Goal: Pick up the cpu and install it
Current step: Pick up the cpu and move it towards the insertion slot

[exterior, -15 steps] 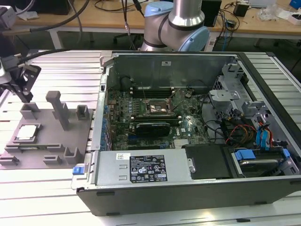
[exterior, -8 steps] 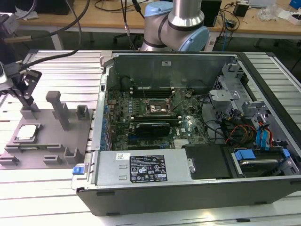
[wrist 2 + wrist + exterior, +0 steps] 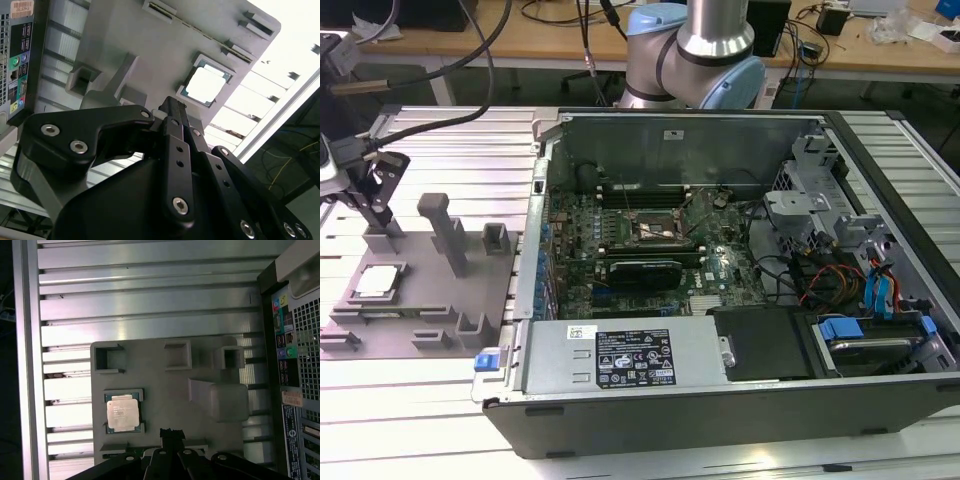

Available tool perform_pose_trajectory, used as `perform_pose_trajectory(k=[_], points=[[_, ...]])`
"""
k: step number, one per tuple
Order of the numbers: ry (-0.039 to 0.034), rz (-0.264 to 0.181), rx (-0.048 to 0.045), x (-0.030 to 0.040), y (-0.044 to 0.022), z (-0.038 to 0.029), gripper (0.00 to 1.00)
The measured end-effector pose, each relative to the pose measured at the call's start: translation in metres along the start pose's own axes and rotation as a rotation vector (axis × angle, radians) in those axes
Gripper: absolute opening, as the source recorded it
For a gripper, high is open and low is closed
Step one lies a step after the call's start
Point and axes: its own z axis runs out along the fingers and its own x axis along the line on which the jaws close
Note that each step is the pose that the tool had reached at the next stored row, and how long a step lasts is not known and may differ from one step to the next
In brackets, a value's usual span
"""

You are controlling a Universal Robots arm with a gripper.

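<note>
Slotted aluminium worktop (image 3: 150, 300) carries a grey fixture plate (image 3: 165, 390) whose recess keeps the cpu (image 3: 122, 411) seated flat, near the gripper (image 3: 170, 432), which hangs clenched and empty, clear of it.

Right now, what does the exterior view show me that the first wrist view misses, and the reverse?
Exterior view: the open computer case, its motherboard with the dark socket frame, and the arm behind. First wrist view: the rear port panel of the case, and the top of the cpu face-on. Shared: the cpu seated in the grey fixture plate, with the hand near it, not holding it.
</note>
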Motion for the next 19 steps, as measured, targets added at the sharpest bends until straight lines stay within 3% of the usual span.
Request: perform_pose_trajectory(k=[8, 12, 19], points=[[0.0001, 0.000, -0.0013, 0.0049, -0.0004, 0.0004, 0.11], [-0.0008, 0.000, -0.0014, 0.0199, -0.0017, 0.0038, 0.11], [-0.0010, 0.000, -0.0015, 0.0356, -0.0035, 0.0175, 0.11]])
